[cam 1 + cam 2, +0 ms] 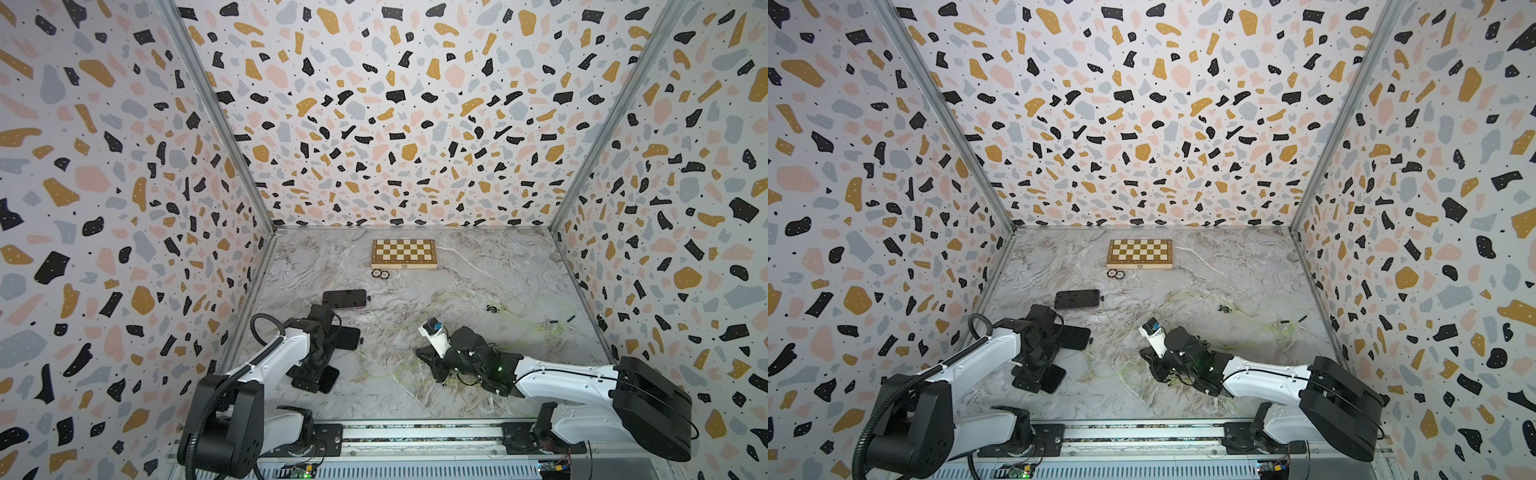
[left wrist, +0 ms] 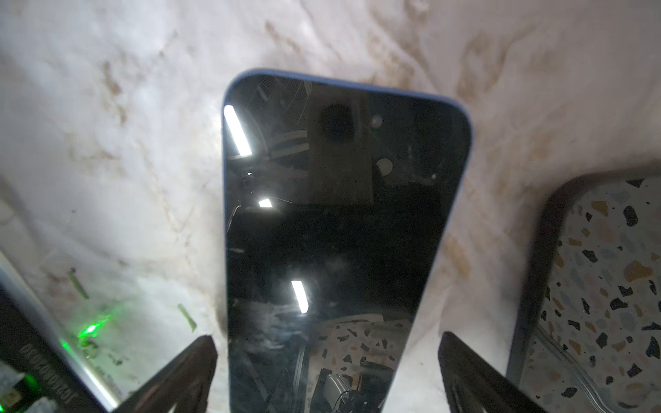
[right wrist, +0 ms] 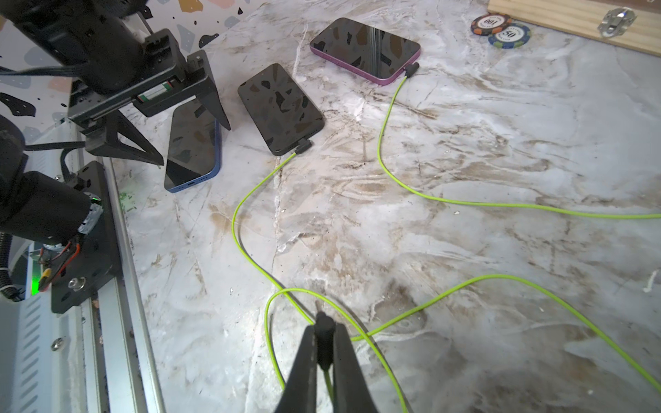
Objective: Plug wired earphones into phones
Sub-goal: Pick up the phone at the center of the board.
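Right gripper (image 3: pixel 324 334) jaws nearly closed, pinching black plug (image 3: pixel 323 320) low over marble table (image 3: pixel 500 143). Left gripper (image 2: pixel 329 354) jaws wide, straddling blue phone (image 2: pixel 332 232); contact unclear. Next out: black phone (image 3: pixel 280 107), then purple phone (image 3: pixel 365 48). Each has a plug seated, seen best in right wrist view. Green earphone cords (image 3: pixel 500 204) trail across the table. Beyond: poker chips (image 3: pixel 490 22), chessboard (image 1: pixel 404 253), cut to latch edge at wrist. In both top views left arm covers most of blue phone, and cords are faint against marble. Loose earbuds (image 1: pixel 492 308) toward right side.

Blue-edged phone (image 2: pixel 332 221), left gripper (image 2: pixel 327 336) spread astride it
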Tool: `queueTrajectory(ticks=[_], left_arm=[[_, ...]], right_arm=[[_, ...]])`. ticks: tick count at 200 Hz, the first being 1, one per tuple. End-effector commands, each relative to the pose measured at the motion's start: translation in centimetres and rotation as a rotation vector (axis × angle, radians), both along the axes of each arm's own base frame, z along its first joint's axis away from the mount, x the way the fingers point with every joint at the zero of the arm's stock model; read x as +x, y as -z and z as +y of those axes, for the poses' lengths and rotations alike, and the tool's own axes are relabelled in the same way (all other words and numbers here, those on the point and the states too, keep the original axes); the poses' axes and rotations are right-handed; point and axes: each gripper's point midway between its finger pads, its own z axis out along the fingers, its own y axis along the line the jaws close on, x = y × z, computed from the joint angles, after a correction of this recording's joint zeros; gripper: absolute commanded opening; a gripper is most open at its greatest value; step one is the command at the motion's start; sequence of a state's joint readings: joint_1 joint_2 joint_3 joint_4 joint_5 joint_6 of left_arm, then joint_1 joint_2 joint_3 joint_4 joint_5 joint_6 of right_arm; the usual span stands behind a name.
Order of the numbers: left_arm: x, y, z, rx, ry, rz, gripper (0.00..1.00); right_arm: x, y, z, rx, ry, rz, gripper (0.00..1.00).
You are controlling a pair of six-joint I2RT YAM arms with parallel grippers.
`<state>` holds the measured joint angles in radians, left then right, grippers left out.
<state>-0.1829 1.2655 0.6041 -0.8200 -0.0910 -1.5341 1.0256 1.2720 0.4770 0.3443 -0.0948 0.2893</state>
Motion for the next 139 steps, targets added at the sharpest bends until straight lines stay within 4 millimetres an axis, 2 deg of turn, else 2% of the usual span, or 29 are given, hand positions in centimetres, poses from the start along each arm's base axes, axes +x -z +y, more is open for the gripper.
queueTrajectory(ticks=[1,42,91,139], left_arm=[[-1.0,0.8,0.5,0.020,-0.004,0.053,0.94],[-1.2,1.5,0.2,0.011,0.012,0.094,0.86],[-1.3,1.6,0.0,-0.006,0.011,0.078,0.71],[-0.9,2.0,-1.0,-0.066,0.013,0.037,0.59]], right_arm=[[0.6,-1.5,0.8,0.016,0.006,-0.038,0.00],[0.4,-1.4,0.9,0.013,0.005,-0.042,0.00],[0.2,-1.5,1.1,0.015,-0.003,-0.047,0.00],[-0.6,-2.5,1.9,0.060,-0.002,-0.035,0.00]])
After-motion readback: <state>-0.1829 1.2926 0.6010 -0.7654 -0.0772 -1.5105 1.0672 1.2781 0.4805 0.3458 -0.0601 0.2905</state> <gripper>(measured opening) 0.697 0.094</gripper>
